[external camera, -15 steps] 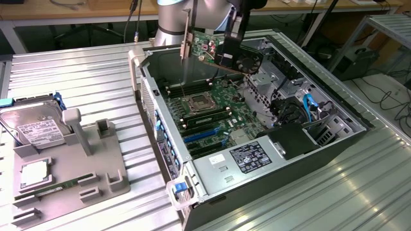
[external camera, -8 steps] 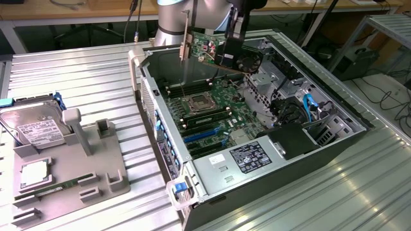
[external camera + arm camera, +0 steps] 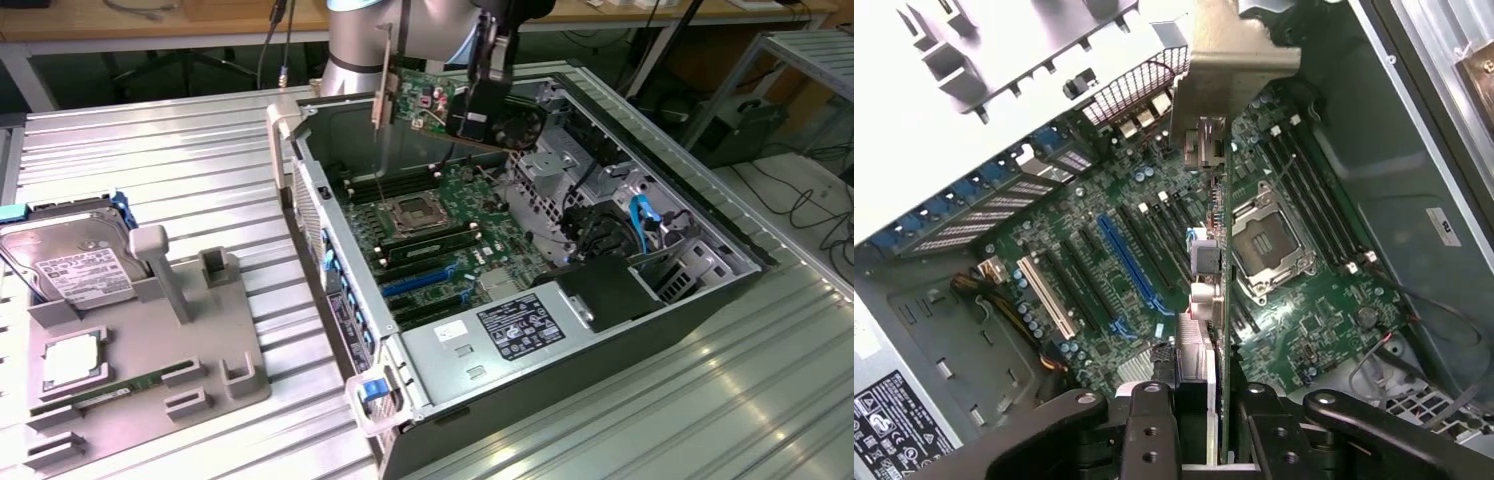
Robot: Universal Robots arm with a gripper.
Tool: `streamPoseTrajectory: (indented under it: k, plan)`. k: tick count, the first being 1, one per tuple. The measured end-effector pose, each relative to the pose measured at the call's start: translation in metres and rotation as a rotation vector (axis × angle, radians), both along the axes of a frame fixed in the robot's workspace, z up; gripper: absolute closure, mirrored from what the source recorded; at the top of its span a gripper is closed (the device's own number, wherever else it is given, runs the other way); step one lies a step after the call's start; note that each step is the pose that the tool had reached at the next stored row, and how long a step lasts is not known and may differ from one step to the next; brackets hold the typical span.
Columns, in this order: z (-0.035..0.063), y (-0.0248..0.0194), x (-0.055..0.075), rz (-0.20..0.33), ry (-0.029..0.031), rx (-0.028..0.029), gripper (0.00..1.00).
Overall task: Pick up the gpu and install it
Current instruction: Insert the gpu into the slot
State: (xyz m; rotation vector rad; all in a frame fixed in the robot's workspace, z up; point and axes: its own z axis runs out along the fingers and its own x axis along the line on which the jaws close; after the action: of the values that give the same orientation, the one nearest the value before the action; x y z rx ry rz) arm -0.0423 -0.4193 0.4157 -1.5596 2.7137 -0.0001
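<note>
Pick-up is done. The end effector (image 3: pixel 1194 420) is clamped on the gpu (image 3: pixel 454 105), a thin flat green circuit card with a black round fan and a silver metal end bracket (image 3: pixel 384 85), held edge-down and clear of all surfaces. Directly below the end effector lies the open black and grey computer case (image 3: pixel 694 215) with its green motherboard (image 3: pixel 1154 250). The long blue expansion slot (image 3: pixel 1132 265) sits well below the card, off to its side, and is unoccupied. Judgement: transport is largely complete; seating the card in a slot is not yet done.
</note>
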Motion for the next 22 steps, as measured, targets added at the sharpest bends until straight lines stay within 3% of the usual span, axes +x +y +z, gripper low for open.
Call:
streamPoseTrajectory:
  k: [22]
  plan:
    - [-0.0004, 0.0000, 0.0000, 0.187, 0.0000, 0.0000, 0.72]
